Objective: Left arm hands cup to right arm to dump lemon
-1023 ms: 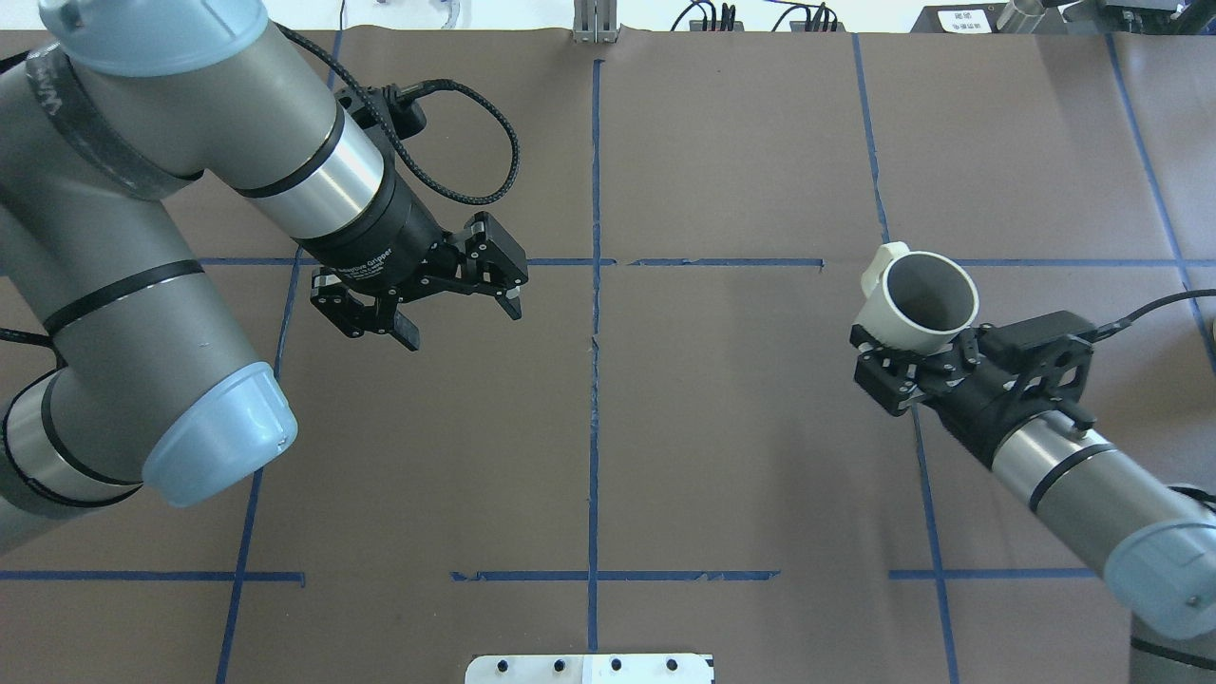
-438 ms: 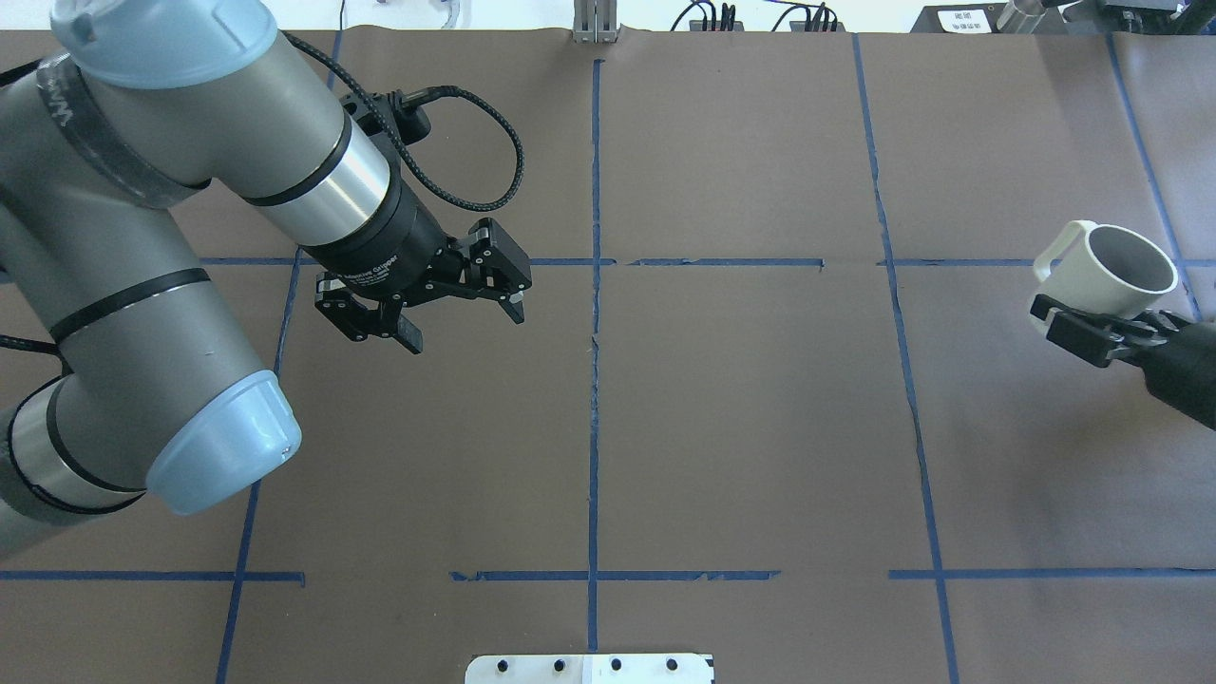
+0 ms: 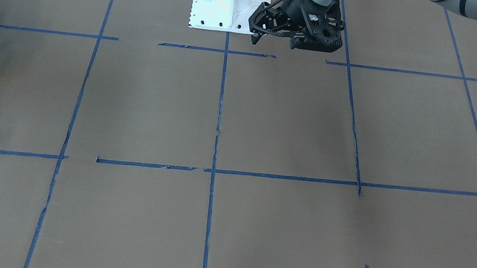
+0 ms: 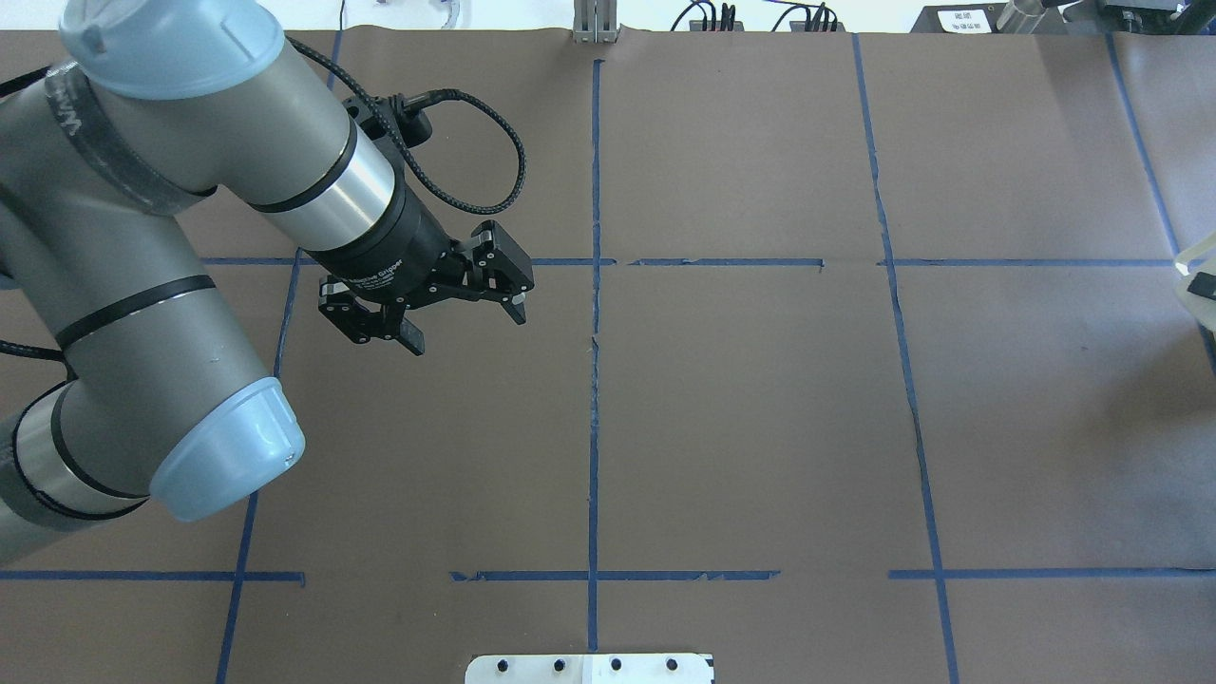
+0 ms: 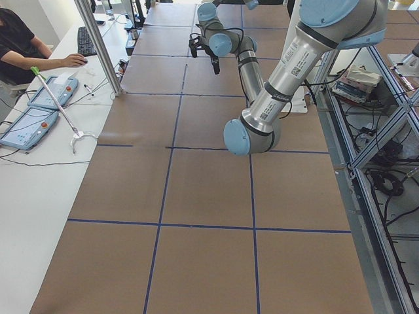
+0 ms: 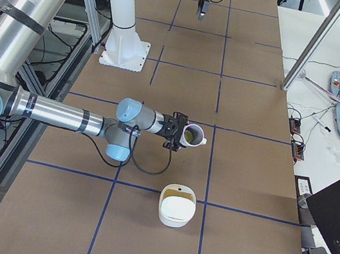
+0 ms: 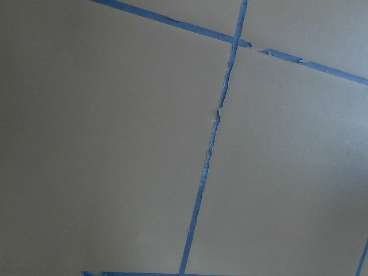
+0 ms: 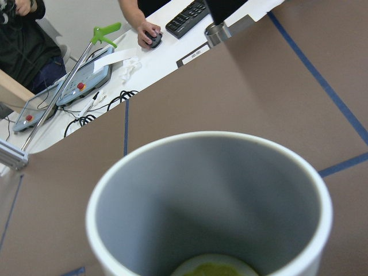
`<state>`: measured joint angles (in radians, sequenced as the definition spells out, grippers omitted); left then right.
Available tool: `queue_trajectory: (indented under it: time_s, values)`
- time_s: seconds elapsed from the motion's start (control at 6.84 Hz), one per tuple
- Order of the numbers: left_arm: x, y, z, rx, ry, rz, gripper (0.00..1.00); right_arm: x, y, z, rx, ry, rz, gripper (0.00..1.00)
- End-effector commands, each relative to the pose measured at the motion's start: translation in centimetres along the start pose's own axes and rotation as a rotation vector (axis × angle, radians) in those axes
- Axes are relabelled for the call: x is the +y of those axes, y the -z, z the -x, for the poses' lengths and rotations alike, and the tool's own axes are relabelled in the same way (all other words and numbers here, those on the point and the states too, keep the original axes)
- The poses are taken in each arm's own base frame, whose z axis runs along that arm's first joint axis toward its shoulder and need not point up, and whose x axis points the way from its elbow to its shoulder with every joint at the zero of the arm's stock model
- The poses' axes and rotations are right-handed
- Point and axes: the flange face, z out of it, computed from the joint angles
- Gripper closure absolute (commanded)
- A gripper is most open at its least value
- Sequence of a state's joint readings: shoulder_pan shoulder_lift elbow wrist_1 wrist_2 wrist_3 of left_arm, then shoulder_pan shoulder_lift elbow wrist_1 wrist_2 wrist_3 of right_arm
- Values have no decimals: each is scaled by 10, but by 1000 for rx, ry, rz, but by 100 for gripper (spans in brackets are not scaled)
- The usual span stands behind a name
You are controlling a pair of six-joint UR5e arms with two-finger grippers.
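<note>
Here, on my right-side feed, the right gripper (image 6: 177, 131) sits at the cup (image 6: 193, 133), its black fingers against the mug's wall. From this angle I cannot tell whether the jaws are clamped on the mug or only touching it. The mug's handle points away from the gripper. My right wrist camera looks straight into the grey interior, where the lemon (image 8: 214, 268) lies at the bottom, half cut off by the frame's edge. The right arm (image 6: 55, 113) reaches out low and nearly level over the table (image 4: 741, 427), which is covered in brown paper marked with blue tape lines. A white bowl (image 6: 176, 207) stands on the paper near the cup but apart from it, on the camera's side.

Across the table, the left gripper (image 4: 465, 326) hangs with its fingers spread wide and nothing between them, just to its own side of the centre tape line. A black cable (image 4: 480, 190) loops out from its wrist, and the left arm (image 4: 142, 237) folds back toward the overhead view's left edge. Its wrist camera shows only paper and tape.

Beyond the table's end, an operator (image 5: 19, 42) sits at a white desk, one hand on a mouse.
</note>
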<state>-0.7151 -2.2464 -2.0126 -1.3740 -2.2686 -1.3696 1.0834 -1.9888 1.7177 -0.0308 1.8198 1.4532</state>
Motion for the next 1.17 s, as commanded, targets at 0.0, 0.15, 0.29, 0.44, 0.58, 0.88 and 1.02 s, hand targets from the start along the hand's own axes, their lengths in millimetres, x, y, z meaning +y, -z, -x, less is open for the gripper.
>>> queue_trajectory:
  time_s: [0.0, 0.15, 0.29, 0.44, 0.58, 0.88, 1.02]
  values:
    - [2, -4, -1, -5, -4, -7, 0, -15, 27, -41, -75, -359, -16, 96]
    - [2, -4, 0, -6, -3, -6, 0, -16, 27, -54, -127, -463, -17, 96]
    - [2, -4, 0, -7, -3, -8, 0, -28, 24, -53, -148, -588, -34, 96]
    - [2, -3, 0, -7, -3, -14, 0, -32, 27, -56, -169, -683, -38, 96]
    - [0, -3, -1, -9, -4, -34, 0, -37, 22, -58, -171, -721, -45, 96]
    - [0, -3, -1, -9, -4, -34, 0, -42, 24, -66, -174, -829, -55, 96]
    - [0, -3, 0, -11, -3, -34, 0, -42, 28, -77, -202, -901, -52, 96]
